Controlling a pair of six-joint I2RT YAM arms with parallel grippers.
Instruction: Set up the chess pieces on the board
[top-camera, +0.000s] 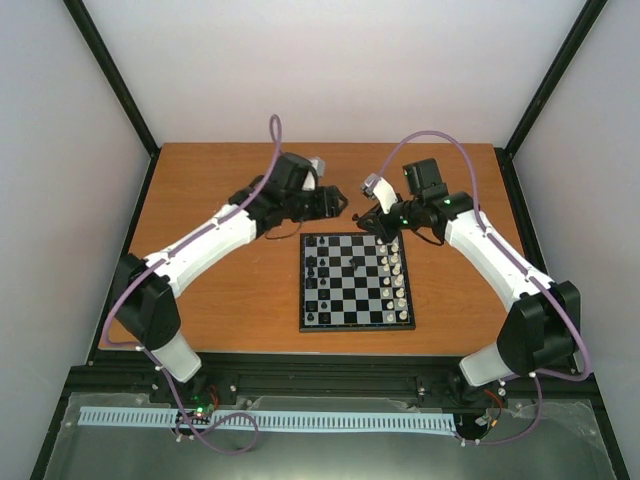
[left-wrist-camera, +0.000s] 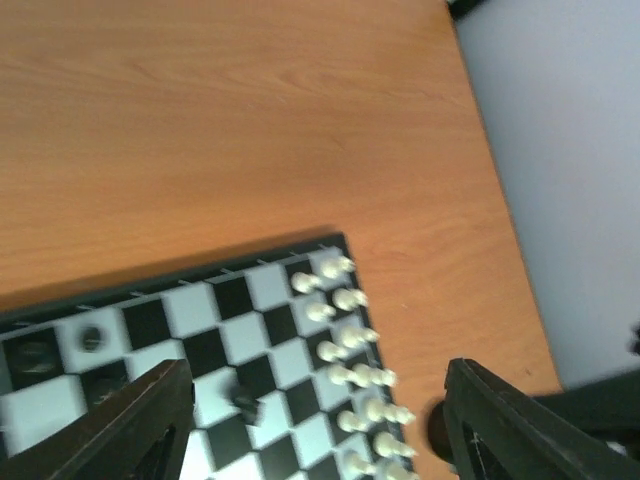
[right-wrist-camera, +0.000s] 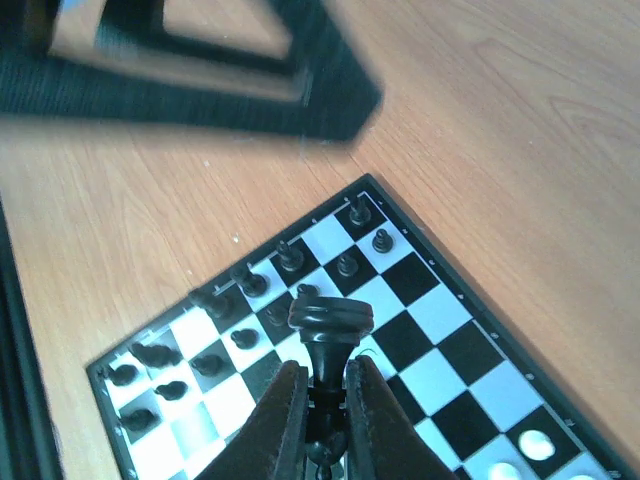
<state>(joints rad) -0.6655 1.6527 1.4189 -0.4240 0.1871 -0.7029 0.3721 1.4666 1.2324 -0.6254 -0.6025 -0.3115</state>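
One black piece (right-wrist-camera: 330, 322) is clamped between the fingers of your right gripper (right-wrist-camera: 327, 385), over the board (top-camera: 356, 282) near its far right corner. White pieces (top-camera: 396, 278) line the board's right side and black pieces (top-camera: 314, 270) its left, the board lying in the middle of the table (top-camera: 220, 300). Your left gripper (left-wrist-camera: 315, 390) hovers just beyond the board's far edge, fingers spread wide, holding nothing.
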